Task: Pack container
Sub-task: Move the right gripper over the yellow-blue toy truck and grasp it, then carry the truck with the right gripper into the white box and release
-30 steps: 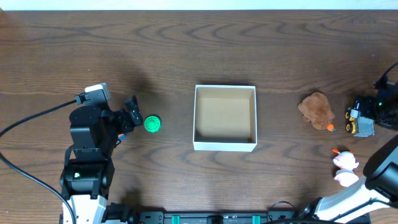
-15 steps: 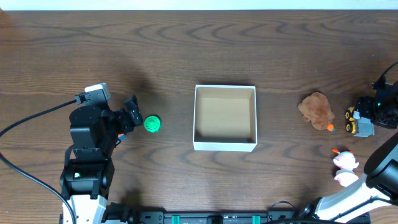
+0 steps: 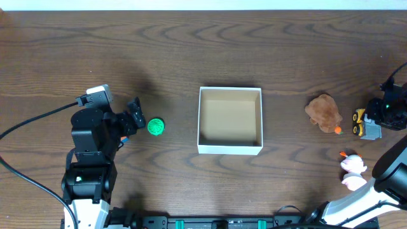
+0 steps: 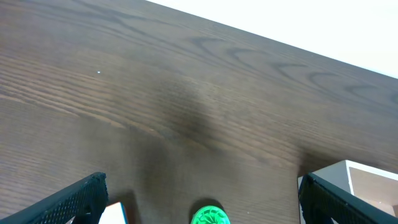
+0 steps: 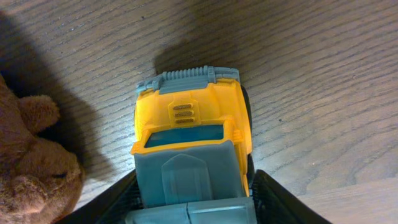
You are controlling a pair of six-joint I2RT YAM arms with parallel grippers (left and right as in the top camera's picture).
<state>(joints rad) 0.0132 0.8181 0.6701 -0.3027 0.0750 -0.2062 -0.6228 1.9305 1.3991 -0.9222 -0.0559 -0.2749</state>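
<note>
The container [image 3: 230, 149], a white square box with a tan inside, stands open at the table's middle; nothing shows inside it. A green round toy [image 3: 156, 126] lies to its left. My left gripper [image 3: 135, 118] is open just left of that toy. In the left wrist view the toy [image 4: 210, 216] sits between the wide-apart fingers [image 4: 78, 199], with the container's corner [image 4: 367, 177] at right. My right gripper [image 3: 379, 117] at the far right is shut on a yellow-and-grey toy truck [image 3: 365, 124]. In the right wrist view the fingers [image 5: 283, 202] press the truck's [image 5: 189, 137] sides.
A brown plush bear [image 3: 324, 112] lies just left of the truck, and it also shows in the right wrist view [image 5: 31, 162]. A pink-and-white duck toy [image 3: 351, 168] lies near the front right, beside my right arm's base. A cable runs along the left side.
The truck and my right gripper have stayed in place. My left arm and the green toy have not moved.
</note>
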